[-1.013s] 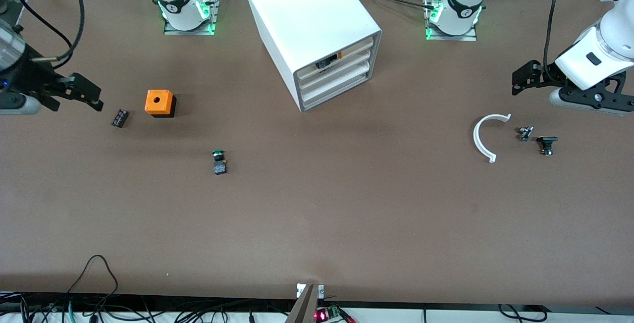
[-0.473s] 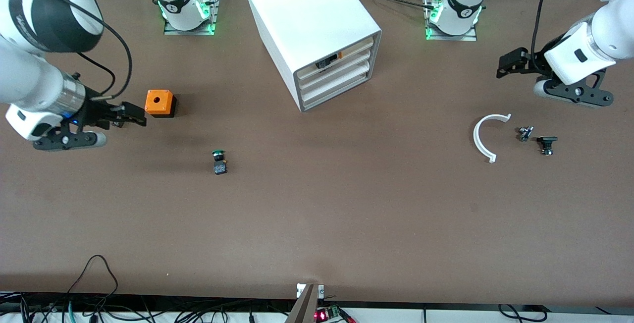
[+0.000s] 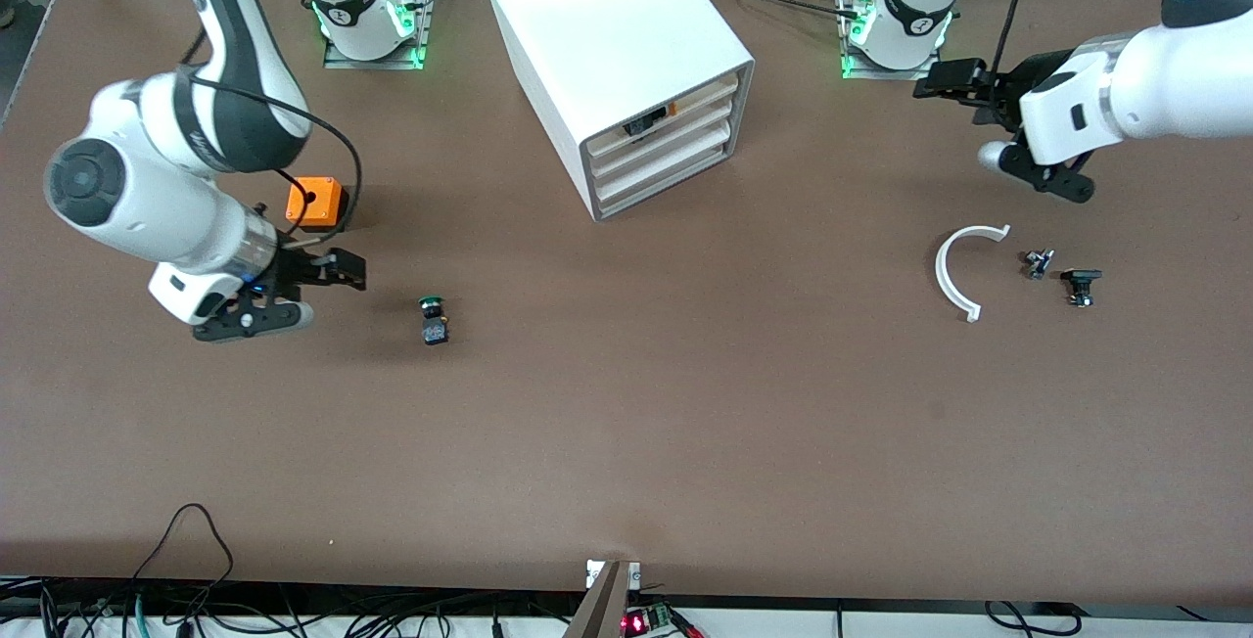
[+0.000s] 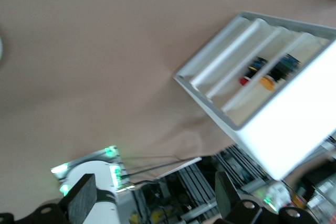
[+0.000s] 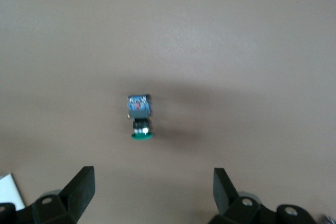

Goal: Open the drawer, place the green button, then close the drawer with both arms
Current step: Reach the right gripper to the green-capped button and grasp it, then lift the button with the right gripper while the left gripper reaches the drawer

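Both hands spread wide, empty. Right hand point(image 3: 338, 271) well above bench point(image 3: 626, 442), green-capped button point(image 3: 432, 318) lying just ahead, lined up for pickup. Left hand point(image 3: 945, 80) aimed at cabinet's shut middle drawer point(image 3: 658, 147).

I see an orange box with a hole point(image 3: 315, 204) toward the right arm's end; a white curved piece point(image 3: 955, 272) and two small black parts point(image 3: 1039, 263) point(image 3: 1081, 285) toward the left arm's end.

Even overhead light, front view sharp; the cabinet point(image 3: 617, 51) top glares near-white. Soft shadows on the worktop point(image 3: 626, 442). Both wrist views are motion-blurred, and the button point(image 5: 139, 117) is soft.
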`<action>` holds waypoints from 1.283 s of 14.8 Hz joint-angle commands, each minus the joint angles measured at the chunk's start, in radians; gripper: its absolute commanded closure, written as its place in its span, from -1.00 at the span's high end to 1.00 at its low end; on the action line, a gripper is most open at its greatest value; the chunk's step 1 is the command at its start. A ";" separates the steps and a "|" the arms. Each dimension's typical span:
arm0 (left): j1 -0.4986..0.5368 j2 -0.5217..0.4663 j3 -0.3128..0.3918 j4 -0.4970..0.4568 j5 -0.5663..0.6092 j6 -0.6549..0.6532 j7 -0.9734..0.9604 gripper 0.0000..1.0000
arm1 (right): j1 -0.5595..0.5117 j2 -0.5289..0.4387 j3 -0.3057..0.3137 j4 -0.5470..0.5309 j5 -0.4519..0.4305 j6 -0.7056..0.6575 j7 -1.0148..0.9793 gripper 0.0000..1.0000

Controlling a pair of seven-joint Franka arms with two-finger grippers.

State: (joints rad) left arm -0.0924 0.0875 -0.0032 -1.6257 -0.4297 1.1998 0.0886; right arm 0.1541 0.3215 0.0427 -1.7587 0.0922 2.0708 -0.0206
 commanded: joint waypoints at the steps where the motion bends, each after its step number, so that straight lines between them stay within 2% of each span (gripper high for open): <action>1: -0.003 0.030 -0.012 -0.029 -0.101 -0.011 0.087 1.00 | 0.008 0.040 0.022 -0.041 0.020 0.099 -0.022 1.00; 4: -0.006 0.061 -0.018 -0.042 -0.136 0.012 0.117 1.00 | 0.012 0.105 0.041 -0.065 0.018 0.208 -0.022 1.00; 5: -0.006 0.075 -0.020 -0.081 -0.155 0.033 0.122 1.00 | 0.012 0.125 0.046 -0.067 0.020 0.233 -0.022 1.00; 7: -0.003 0.078 -0.020 -0.169 -0.263 0.090 0.193 1.00 | 0.024 0.162 0.046 -0.074 0.018 0.278 -0.022 1.00; 11: -0.003 0.077 -0.021 -0.343 -0.349 0.210 0.411 1.00 | 0.042 0.223 0.046 -0.126 0.018 0.422 -0.024 1.00; 14: -0.004 0.081 -0.040 -0.466 -0.429 0.374 0.560 0.99 | 0.053 0.272 0.046 -0.136 0.018 0.497 -0.022 1.00; 15: -0.004 0.083 -0.046 -0.499 -0.472 0.406 0.594 0.91 | 0.056 0.284 0.046 -0.136 0.018 0.511 -0.022 1.00; 16: -0.006 0.107 -0.049 -0.526 -0.503 0.437 0.653 0.65 | 0.064 0.292 0.046 -0.137 0.018 0.525 -0.021 0.98; 19: -0.006 0.220 -0.081 -0.563 -0.628 0.527 0.845 0.28 | 0.065 0.298 0.046 -0.142 0.018 0.537 -0.015 0.67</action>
State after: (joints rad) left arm -0.0983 0.2383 -0.0653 -2.1675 -0.9737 1.6709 0.8103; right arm 0.2155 0.6273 0.0888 -1.8878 0.0923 2.5876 -0.0207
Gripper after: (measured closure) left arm 0.242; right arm 0.040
